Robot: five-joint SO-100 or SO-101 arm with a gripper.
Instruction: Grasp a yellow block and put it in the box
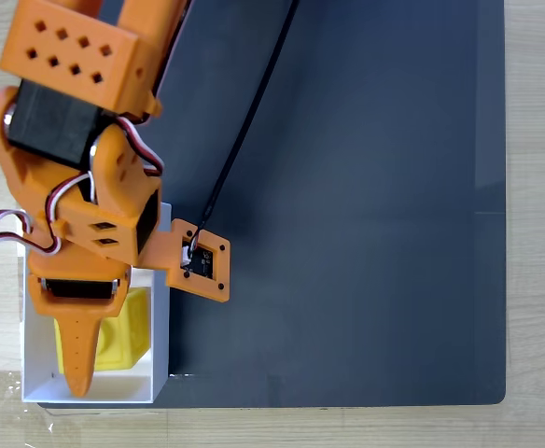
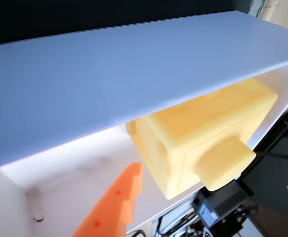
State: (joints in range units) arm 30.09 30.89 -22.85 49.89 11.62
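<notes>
The white box (image 1: pixel 160 327) sits at the lower left of the fixed view, at the dark mat's corner. The yellow block (image 1: pixel 128 331) is inside it, tilted. My orange gripper (image 1: pixel 78 359) reaches down into the box, and its visible finger (image 1: pixel 76 350) overlaps the block's left part. In the wrist view the box wall (image 2: pixel 134 74) crosses the top. Below it the yellow block (image 2: pixel 203 133) lies with its stud pointing to the lower right, and one orange finger (image 2: pixel 117 207) stands just left of it. The other finger is hidden, but the jaws are open.
A dark grey mat (image 1: pixel 366 205) covers most of the light wooden table (image 1: pixel 538 224). The arm's orange body (image 1: pixel 76 121) and the wrist camera mount (image 1: pixel 201 261) hang over the mat's left side. A black cable (image 1: pixel 249 121) runs up from the mount.
</notes>
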